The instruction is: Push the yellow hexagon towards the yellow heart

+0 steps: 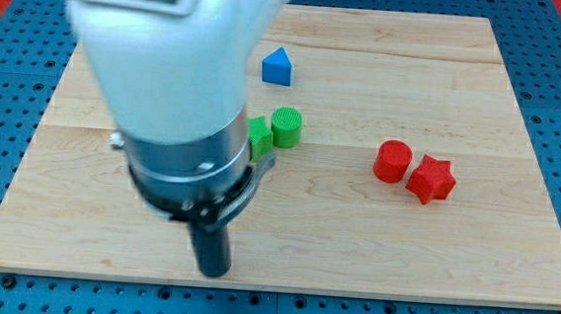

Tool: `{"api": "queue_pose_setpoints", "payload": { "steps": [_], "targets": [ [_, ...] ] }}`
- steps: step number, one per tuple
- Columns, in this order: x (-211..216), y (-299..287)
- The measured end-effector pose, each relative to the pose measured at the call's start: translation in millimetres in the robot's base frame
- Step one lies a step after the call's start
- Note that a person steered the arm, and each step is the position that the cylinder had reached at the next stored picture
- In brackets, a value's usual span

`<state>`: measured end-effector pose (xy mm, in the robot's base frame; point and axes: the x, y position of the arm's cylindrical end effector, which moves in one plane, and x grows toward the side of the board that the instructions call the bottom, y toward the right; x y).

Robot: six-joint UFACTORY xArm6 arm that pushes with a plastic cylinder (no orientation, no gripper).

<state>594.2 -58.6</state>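
No yellow hexagon or yellow heart shows in the camera view; the arm's white and grey body covers much of the board's left half and may hide them. My tip is the lower end of the dark rod, near the board's bottom edge, left of centre. It stands well below the green blocks and touches no block that I can see.
A blue block sits toward the top. A green cylinder and a green block, partly hidden by the arm, sit at centre. A red cylinder and a red star touch at the right. The wooden board lies on a blue pegboard.
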Motion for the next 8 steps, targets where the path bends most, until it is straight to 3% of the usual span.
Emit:
{"api": "queue_pose_setpoints", "payload": {
  "steps": [1,2,3,4,6,8],
  "targets": [
    [-75,-19],
    [-82,-108],
    [-2,-79],
    [24,-113],
    [-45,-158],
    [-58,-164]
  ]
}}
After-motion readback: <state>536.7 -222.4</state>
